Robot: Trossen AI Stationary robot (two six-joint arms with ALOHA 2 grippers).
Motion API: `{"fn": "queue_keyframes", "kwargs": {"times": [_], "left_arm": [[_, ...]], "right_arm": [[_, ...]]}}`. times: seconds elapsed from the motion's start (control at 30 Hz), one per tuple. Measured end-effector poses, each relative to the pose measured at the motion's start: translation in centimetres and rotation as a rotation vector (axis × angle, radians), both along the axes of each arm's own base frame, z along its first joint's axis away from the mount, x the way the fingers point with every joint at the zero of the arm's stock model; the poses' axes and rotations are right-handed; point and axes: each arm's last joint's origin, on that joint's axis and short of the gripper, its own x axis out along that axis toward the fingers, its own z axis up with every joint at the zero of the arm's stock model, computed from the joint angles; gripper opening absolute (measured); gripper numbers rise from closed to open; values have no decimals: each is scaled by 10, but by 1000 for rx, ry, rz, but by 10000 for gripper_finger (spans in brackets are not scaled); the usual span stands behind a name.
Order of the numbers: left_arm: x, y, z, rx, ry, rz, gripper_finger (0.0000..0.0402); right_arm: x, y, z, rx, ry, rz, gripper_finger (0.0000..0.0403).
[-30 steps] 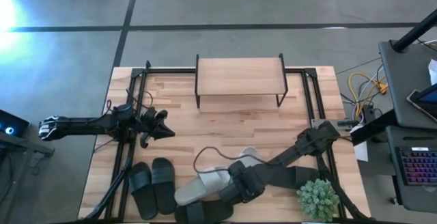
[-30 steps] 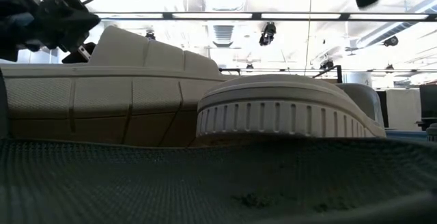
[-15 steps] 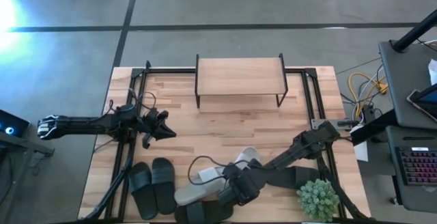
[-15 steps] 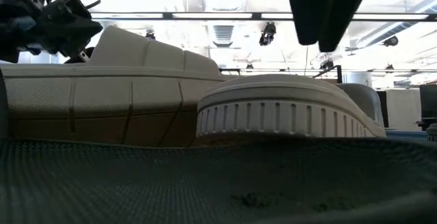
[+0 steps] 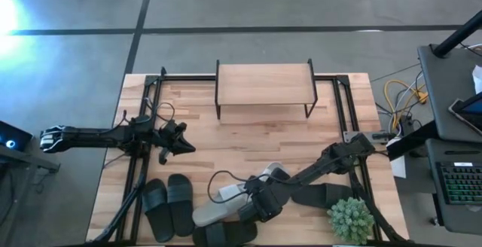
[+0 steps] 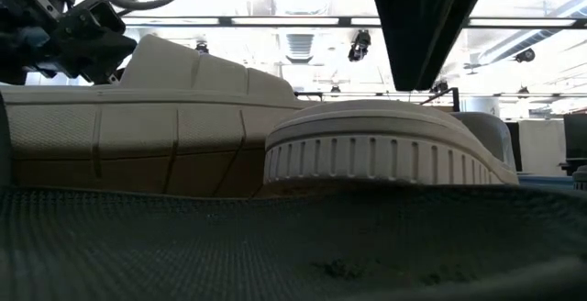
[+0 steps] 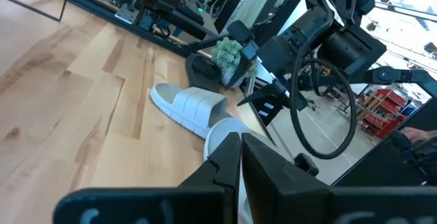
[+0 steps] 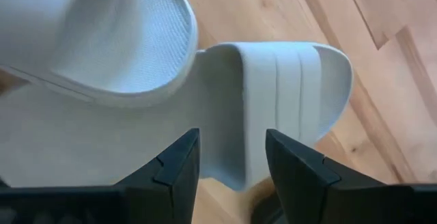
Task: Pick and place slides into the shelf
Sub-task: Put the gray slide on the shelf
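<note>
Two white slides lie by the table's near edge. One [image 5: 215, 211] is flat on its sole; the other one's [image 5: 269, 174] heel [image 8: 116, 39] rests on it. My right gripper [image 8: 232, 145] is open and hovers just above the flat slide's strap [image 8: 280, 108], one finger on each side of the strap's edge; the low view shows it [image 6: 422, 26] above the slide [image 6: 385, 145]. Two black slides [image 5: 167, 205] lie side by side to the left, one [image 5: 224, 236] at the near edge, and one [image 5: 316, 196] under the right arm. The shelf [image 5: 263, 85] stands at the far edge. My left gripper [image 5: 184, 143] waits, shut, over the table's left part.
A green potted plant [image 5: 350, 218] stands at the near right corner, close to the right arm. A black cable [image 5: 218, 179] loops from the right wrist over the white slides. Black frame rails [image 5: 151, 111] run along both table sides. Bare wood lies between shelf and slides.
My right gripper has moved a little toward the table's far edge and come down over the white slides; in the low view it has dropped from the top edge to just above the slide. The slides have not moved.
</note>
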Motion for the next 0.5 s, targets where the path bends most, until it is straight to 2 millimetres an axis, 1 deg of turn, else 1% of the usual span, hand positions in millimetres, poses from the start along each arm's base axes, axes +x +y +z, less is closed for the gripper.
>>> {"fn": "queue_keyframes", "kwargs": {"times": [0.17, 0.37, 0.5], "left_arm": [[0, 0, 0, 0, -2, 0, 0], [0, 0, 0, 2, -1, 1, 0], [0, 0, 0, 55, -18, 0, 0]], "right_arm": [[0, -1, -2, -26, -6, 4, 159], [1, -4, -4, -117, -25, 72, 160], [1, -4, -5, -135, -3, 156, 160]]}}
